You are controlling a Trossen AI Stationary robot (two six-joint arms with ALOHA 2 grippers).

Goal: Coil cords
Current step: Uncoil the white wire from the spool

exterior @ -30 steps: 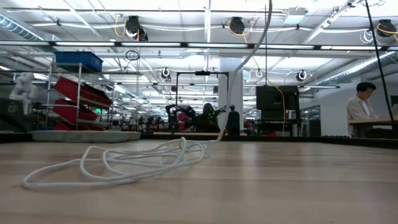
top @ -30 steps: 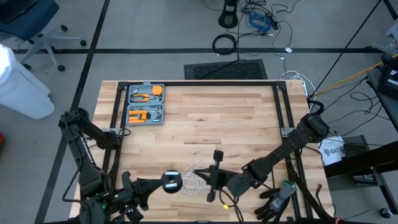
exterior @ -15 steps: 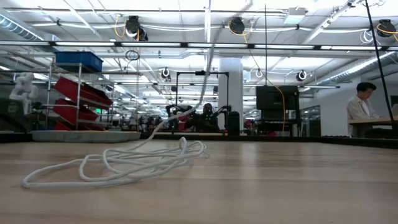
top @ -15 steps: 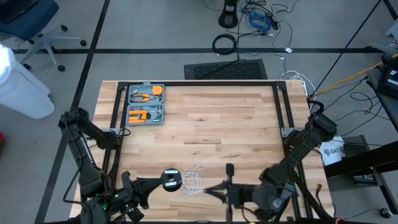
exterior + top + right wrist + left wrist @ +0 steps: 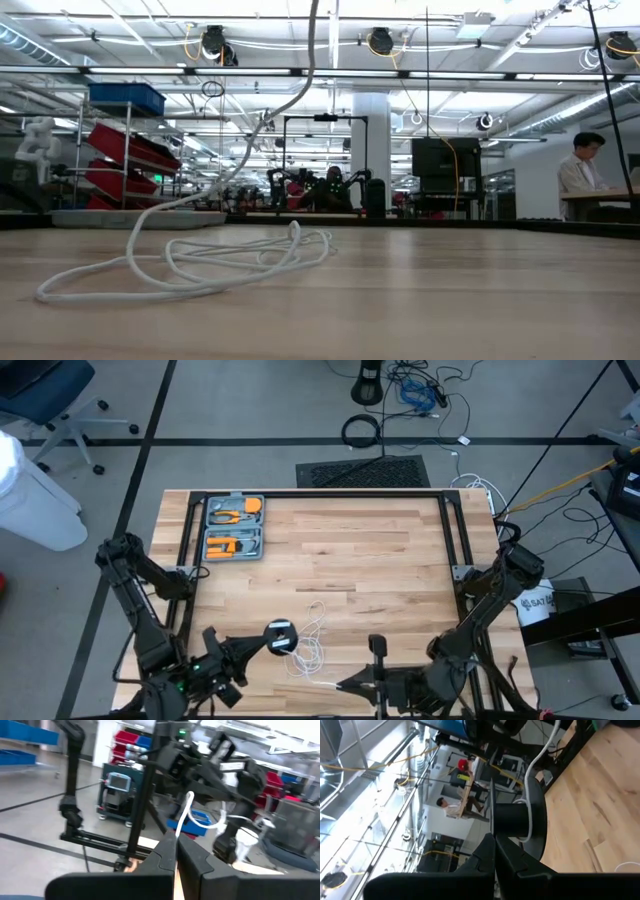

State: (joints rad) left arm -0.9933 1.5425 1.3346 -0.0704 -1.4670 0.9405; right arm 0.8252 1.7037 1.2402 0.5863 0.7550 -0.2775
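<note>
The white cord (image 5: 312, 645) lies in a loose tangle near the table's front edge, one strand rising to the black-and-silver reel (image 5: 280, 637), which the left gripper (image 5: 262, 647) pinches with its fingers pressed tight, apparently to steady it for winding. The right gripper (image 5: 350, 684), fingers pinched on the cord's end, holds it slack. The low view shows the strand climbing; the left wrist view shows cord wrapped round the reel's hub.
</note>
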